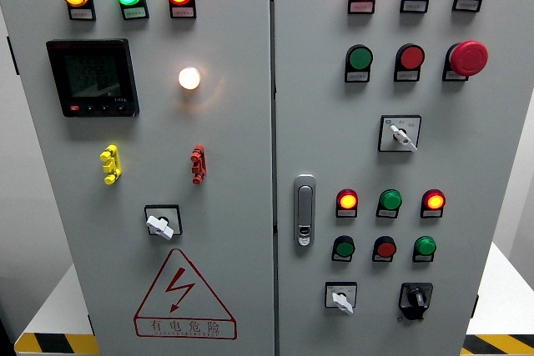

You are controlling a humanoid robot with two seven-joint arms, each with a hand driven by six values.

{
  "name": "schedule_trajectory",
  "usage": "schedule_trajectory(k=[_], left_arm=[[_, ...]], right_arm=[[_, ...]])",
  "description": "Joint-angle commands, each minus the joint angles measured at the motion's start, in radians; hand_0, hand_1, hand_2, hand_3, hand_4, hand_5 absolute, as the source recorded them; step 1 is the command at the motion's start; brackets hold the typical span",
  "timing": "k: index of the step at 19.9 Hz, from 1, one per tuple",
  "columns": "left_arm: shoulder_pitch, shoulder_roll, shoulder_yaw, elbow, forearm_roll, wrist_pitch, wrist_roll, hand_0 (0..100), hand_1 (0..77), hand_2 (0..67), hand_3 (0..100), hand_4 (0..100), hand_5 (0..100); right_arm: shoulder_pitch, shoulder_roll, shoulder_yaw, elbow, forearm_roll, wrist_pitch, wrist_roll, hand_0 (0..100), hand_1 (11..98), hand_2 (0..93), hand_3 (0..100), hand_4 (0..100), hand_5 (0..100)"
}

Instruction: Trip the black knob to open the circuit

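Black knob, small rotary switch with a bar-shaped grip, sits low on the right door of the smooth grey metal cabinet. Neither hand is visible.

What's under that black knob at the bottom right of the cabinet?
Directly under the black knob only bare grey door panel shows, down to the picture's bottom edge. The wiring behind the closed door is hidden. No robot hand is in view.
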Motion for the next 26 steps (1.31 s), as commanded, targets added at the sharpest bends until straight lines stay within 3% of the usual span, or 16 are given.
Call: schedule_trajectory(k=[1,3,4,6,8,10,13,15,16,18,19,20,21,23,24,26], left_arm=[[-0.001,0.0,0.0,0.0,0.0,0.0,0.0,0,3.0,12.9,21,7,2],[0.0,0.0,0.0,0.0,0.0,0.0,0.0,0,3.0,12.9,21,7,2],[0.0,0.0,0.0,0.0,0.0,0.0,0.0,0,3.1,12.9,21,7,2],[0.0,0.0,0.0,0.0,0.0,0.0,0.0,0,3.0,12.9,21,7,2],[0.0,0.0,0.0,0.0,0.0,0.0,0.0,0,3.0,12.9,21,7,2],[0.0,0.0,0.0,0.0,0.0,0.0,0.0,0,3.0,12.9,21,7,2],[0.0,0.0,0.0,0.0,0.0,0.0,0.0,0,3.0,12.9,21,7,2],[0.0,0.0,0.0,0.0,0.0,0.0,0.0,0,3.0,12.9,21,7,2],[0.0,0.0,0.0,0.0,0.0,0.0,0.0,0,3.0,12.9,21,7,2],[0.0,0.0,0.0,0.0,0.0,0.0,0.0,0,3.0,12.9,21,7,2],[0.0,0.0,0.0,0.0,0.0,0.0,0.0,0,3.0,12.9,21,7,2],[-0.001,0.0,0.0,0.0,0.0,0.0,0.0,0,3.1,12.9,21,7,2],[0.0,0.0,0.0,0.0,0.0,0.0,0.0,0,3.2,12.9,21,7,2],[0.0,0.0,0.0,0.0,0.0,0.0,0.0,0,3.1,12.9,21,7,2],[0.0,0.0,0.0,0.0,0.0,0.0,0.0,0,3.1,12.9,21,7,2],[-0.001,0.0,0.0,0.0,0.0,0.0,0.0,0,3.1,12.9,21,7,2]], right_arm=[[0.01,0.0,0.022,0.005,-0.017,0.0,-0.006,67,35.3,3.2,13,9,16],[0.016,0.0,0.152,0.003,-0.103,0.0,-0.025,67,35.3,3.2,13,9,16],[0.019,0.0,0.245,0.005,-0.191,0.0,-0.041,67,35.3,3.2,13,9,16],[0.015,0.0,0.423,0.002,-0.423,0.032,-0.076,67,35.4,3.2,13,9,16],[0.015,0.0,0.566,0.005,-0.572,0.084,-0.102,67,35.4,3.2,13,9,16],[0.019,0.0,0.613,0.023,-0.603,0.118,-0.141,67,35.3,3.1,13,8,16],[0.074,-0.0015,0.553,0.0,-0.579,0.12,-0.138,68,34.9,2.9,13,8,15],[0.088,-0.0138,0.536,-0.009,-0.513,0.121,-0.138,68,34.4,2.9,12,7,15],[0.116,-0.0093,0.518,-0.027,-0.475,0.118,-0.138,68,34.1,2.8,12,7,15],[0.123,-0.0077,0.488,-0.032,-0.455,0.11,-0.138,68,34.0,2.8,12,7,15],[0.123,-0.0062,0.517,-0.035,-0.47,0.11,-0.142,68,34.0,2.8,12,7,15],[0.123,-0.0001,0.569,-0.032,-0.499,0.112,-0.145,68,34.0,2.8,12,7,15],[0.125,0.0015,0.656,-0.028,-0.575,0.115,-0.148,68,34.0,2.8,12,7,15],[0.127,0.0015,0.746,0.013,-0.735,0.117,-0.159,68,34.1,2.9,12,7,15],[0.127,0.0015,0.766,0.04,-0.767,0.115,-0.161,68,34.1,2.9,12,7,15],[0.13,0.0031,0.899,0.116,-0.81,0.115,-0.165,68,34.0,2.9,12,7,14]])
